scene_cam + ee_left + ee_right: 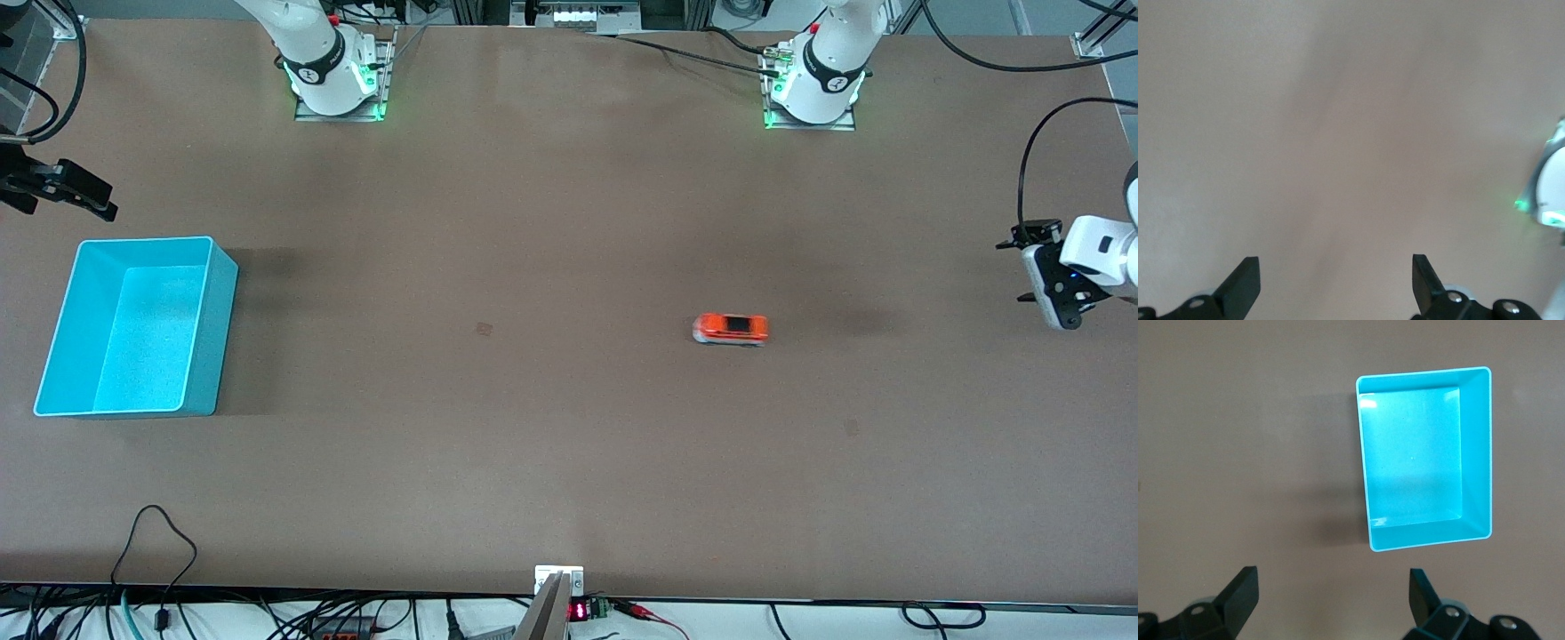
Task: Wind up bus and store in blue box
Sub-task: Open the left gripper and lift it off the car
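The bus (730, 329) stands on its wheels on the bare tabletop (551, 427), toward the left arm's end and well apart from the blue box (133, 327), which sits empty at the right arm's end. The left hand (1058, 307) hangs above the tabletop edge at its own end, fingers apart and holding nothing. The right hand (84, 197) waits high up beyond the box, fingers likewise apart and empty. The task appears not yet begun: neither hand is near the bus. The next move calls for the left hand to descend over the bus and grip its sides for winding.
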